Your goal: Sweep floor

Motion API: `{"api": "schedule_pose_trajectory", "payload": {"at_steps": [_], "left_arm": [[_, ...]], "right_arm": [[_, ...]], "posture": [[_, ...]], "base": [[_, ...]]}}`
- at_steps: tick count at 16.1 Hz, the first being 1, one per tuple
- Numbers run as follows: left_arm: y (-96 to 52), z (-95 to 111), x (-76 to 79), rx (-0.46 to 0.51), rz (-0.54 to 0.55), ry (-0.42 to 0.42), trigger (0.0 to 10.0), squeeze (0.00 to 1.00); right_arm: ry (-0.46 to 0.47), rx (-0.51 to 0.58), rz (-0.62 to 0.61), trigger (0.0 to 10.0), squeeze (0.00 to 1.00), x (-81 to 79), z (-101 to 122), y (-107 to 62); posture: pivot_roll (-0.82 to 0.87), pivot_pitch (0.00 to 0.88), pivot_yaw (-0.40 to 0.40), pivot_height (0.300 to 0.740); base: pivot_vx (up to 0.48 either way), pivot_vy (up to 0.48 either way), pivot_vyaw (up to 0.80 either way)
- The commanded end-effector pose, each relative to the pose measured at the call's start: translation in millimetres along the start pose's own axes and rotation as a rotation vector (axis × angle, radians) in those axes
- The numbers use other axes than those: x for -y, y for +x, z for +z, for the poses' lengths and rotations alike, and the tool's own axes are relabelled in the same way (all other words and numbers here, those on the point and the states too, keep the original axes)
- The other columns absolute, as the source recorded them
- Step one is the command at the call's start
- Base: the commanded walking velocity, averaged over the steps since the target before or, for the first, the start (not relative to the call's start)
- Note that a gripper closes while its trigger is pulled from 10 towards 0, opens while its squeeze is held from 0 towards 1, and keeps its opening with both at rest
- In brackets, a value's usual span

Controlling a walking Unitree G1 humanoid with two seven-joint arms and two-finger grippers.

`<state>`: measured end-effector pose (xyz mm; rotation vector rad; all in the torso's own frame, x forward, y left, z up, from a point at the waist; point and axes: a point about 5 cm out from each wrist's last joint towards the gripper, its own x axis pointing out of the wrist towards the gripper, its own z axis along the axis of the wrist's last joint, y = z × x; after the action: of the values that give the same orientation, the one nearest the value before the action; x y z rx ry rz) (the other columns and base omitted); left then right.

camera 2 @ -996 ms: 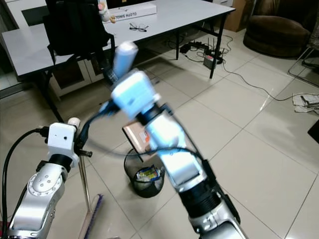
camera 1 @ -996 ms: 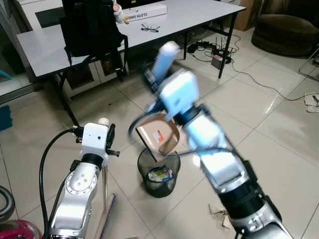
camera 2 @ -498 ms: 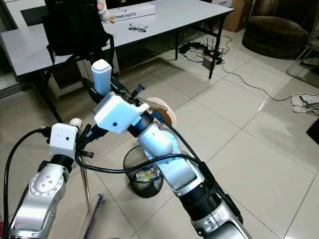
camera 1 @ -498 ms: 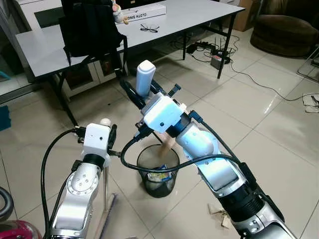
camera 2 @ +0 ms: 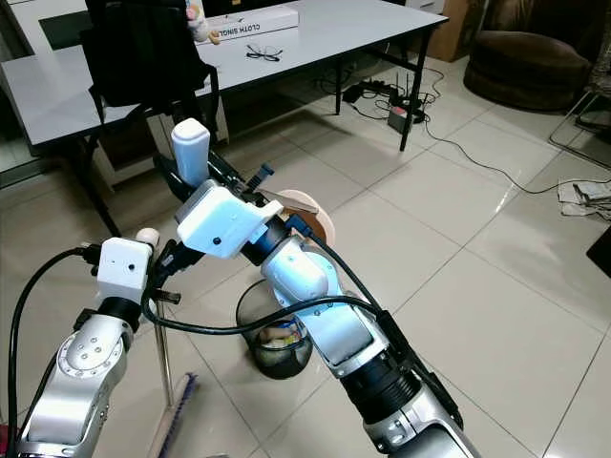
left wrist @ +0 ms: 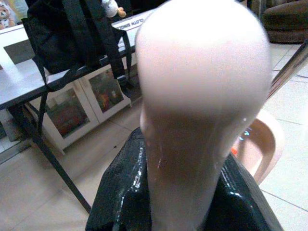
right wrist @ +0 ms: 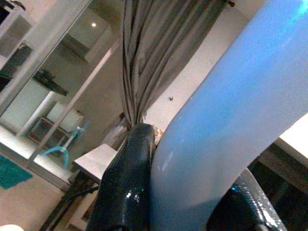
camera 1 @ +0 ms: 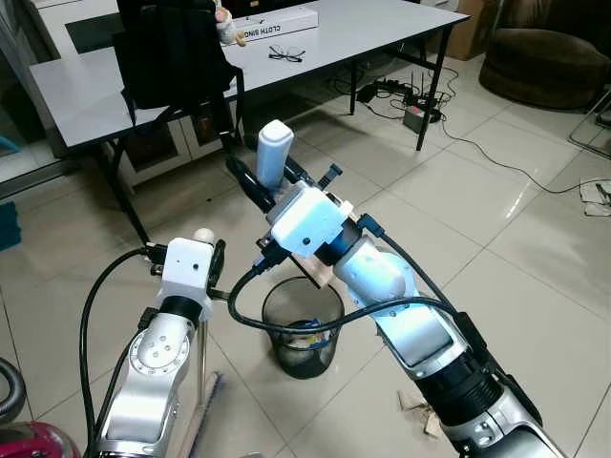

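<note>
My right gripper (camera 1: 269, 183) is shut on the pale blue handle (camera 1: 273, 151) of a dustpan, held upright at chest height. The tan pan (camera 1: 321, 273) hangs tilted just over the black mesh wastebasket (camera 1: 279, 298), which holds some wrappers. In the right wrist view the handle (right wrist: 231, 120) sits between black fingers (right wrist: 126, 183). My left gripper (camera 1: 210, 270) is shut on the broom's metal pole (camera 1: 200, 367) just below its cream cap (camera 1: 202, 235). The bristles (camera 1: 206, 420) rest on the tiles to the left of the bin. The cap (left wrist: 202, 91) looms large in the left wrist view.
A grey table (camera 1: 86, 91) stands ahead with a black backpack (camera 1: 177, 48), a box and glasses on it. Cables trail on the tiles at the back right near a brown beanbag (camera 1: 544, 62). Paper scraps (camera 1: 416, 405) lie by my right arm. A red vacuum (camera 1: 29, 441) sits at the bottom left.
My right arm has swung from a blurred pose with the pan's face showing above the bin to handle-up, then drifted slightly left. The left arm and broom have barely moved.
</note>
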<state>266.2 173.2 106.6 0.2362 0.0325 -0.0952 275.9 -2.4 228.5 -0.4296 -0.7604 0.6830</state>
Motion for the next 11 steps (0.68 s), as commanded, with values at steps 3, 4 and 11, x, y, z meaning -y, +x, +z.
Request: {"api": "schedule_pose_trajectory", "payload": {"at_steps": [3, 4, 11], "left_arm": [[-3.4, -4.9, 15.5, -0.043, -0.215, 0.037, 10.0, 0.0], [-4.6, -6.3, 17.8, -0.045, -0.245, 0.048, 10.0, 0.0], [6.3, 6.0, 25.7, 0.039, -0.331, 0.004, 10.0, 0.0]], "right_arm": [[-0.116, -0.309, -0.3, 10.0, 0.0, 54.7, -37.4, -25.0], [-0.108, -0.348, -0.365, 10.0, 0.0, 64.1, -41.7, -32.8], [-0.088, -0.638, -0.731, 10.0, 0.0, 112.3, -64.5, -117.3]], "posture": [[-0.06, 0.0, 0.066, 0.74], [-0.07, 0.0, 0.068, 0.74], [-0.09, 0.0, 0.076, 0.74]], "base": [[0.0, 0.0, 0.0], [0.0, 0.0, 0.0], [0.0, 0.0, -0.8]]}}
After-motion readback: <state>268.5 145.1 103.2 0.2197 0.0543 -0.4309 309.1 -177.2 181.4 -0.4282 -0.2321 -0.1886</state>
